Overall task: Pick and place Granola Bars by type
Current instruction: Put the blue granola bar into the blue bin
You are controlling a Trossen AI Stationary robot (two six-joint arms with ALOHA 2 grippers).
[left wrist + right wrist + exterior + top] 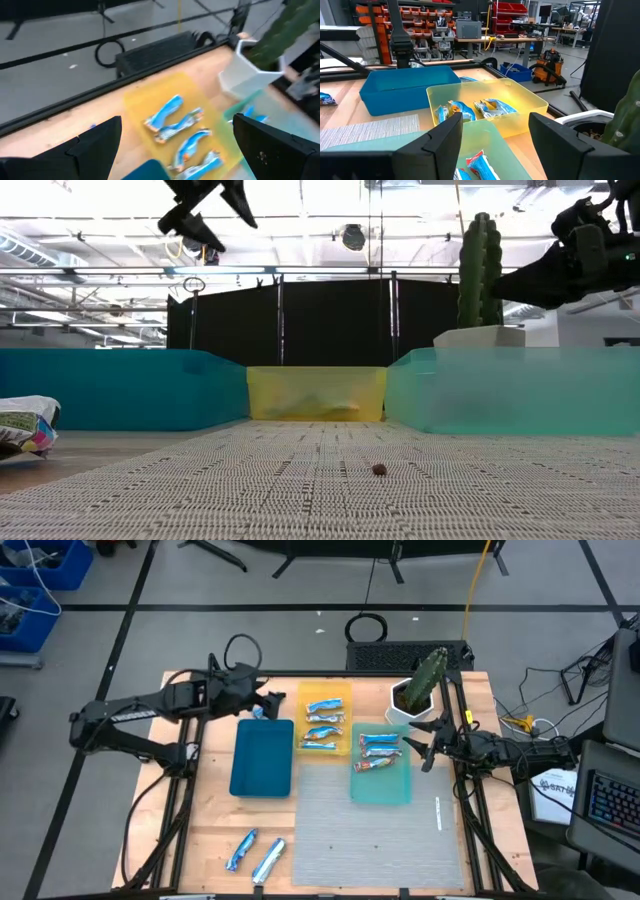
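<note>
Left pincer wide open, empty, hovering at the blue rectangular plastic tray's 12 o'clock. Right pincer spread, empty, at 3 o'clock of the translucent teal tray, which holds three Granola Bars. Yellow translucent tray: four blue-and-white bars. Two loose bars on the wooden table.

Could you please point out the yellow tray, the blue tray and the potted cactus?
Yellow plastic tray (342, 690): high view, bare far right corner.
Blue plastic tray (262, 755): high view, empty floor.
Green cactus in white pot (428, 678): high view, stem's middle.
</note>
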